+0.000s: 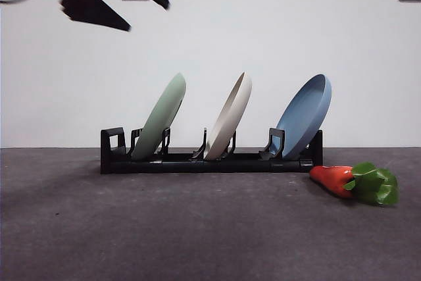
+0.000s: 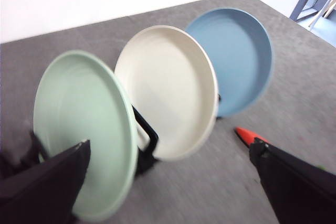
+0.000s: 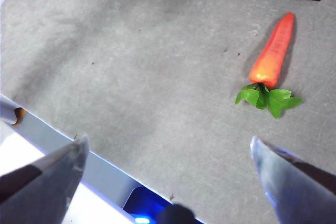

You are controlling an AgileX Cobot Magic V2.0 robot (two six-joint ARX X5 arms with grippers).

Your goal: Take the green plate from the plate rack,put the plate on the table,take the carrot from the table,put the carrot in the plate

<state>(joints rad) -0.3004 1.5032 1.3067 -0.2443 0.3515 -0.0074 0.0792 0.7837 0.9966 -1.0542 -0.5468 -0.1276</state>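
The plate rack (image 1: 210, 159) runs left to right across the table (image 1: 164, 228), its long axis crosswise in the front view. 3 plates stand in it on edge, all leaning the same way, tops tipped toward the right: the green plate (image 1: 161, 116) in the left slots, a cream plate (image 1: 230, 115) in the middle, a blue plate (image 1: 306, 115) at the right end.

The carrot (image 1: 335, 179) lies flat on the table just beside the rack's right end, apart from it. Its orange tip points toward the rack and its leafy top (image 1: 376, 184) points away, toward the table's near right.

The left gripper (image 1: 128, 4) hangs high above the rack's left end, jaws spread wide and empty, near the green plate's rim but not touching it.

The right gripper (image 3: 168, 156) hovers over the table's near edge, well apart from the carrot, jaws parted and holding nothing.
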